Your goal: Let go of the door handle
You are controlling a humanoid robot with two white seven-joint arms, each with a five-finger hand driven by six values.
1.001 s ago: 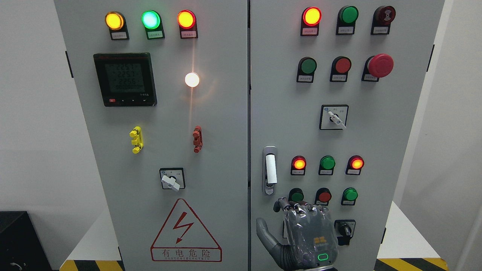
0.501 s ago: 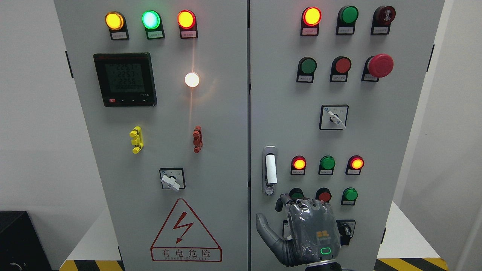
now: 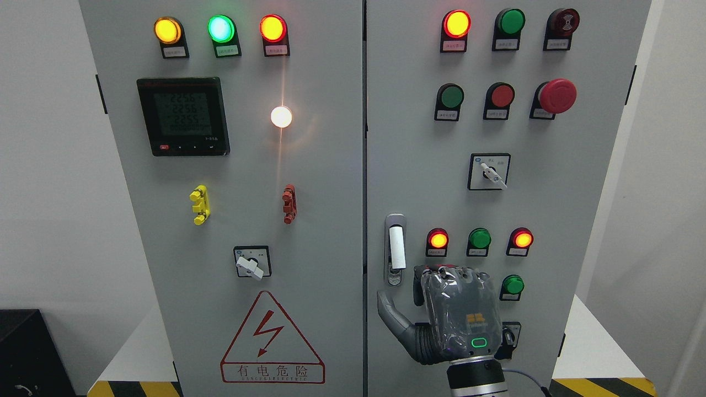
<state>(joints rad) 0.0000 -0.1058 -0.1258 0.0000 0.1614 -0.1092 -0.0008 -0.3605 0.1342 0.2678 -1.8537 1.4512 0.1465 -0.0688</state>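
The door handle [image 3: 395, 249], a silver plate with a white vertical lever, sits at the left edge of the right cabinet door [image 3: 419, 138]. My right hand [image 3: 409, 300] comes up from the bottom edge, right of the middle, its grey back facing the camera. It hangs just below and right of the handle without touching it. The thumb [image 3: 388, 310] sticks out to the left and the fingers bend forward toward the panel, holding nothing. The hand covers two round buttons in the lower row. My left arm is out of view.
Lit lamps [image 3: 438, 240] and push buttons fill the right door, with a red mushroom button [image 3: 557, 95] and a rotary switch [image 3: 489, 172]. The left door carries a meter [image 3: 183, 116], a rotary switch [image 3: 252, 262] and a warning triangle [image 3: 272, 339].
My right hand has risen a little along the right door and now hides the two lower buttons. The wrist has come into view.
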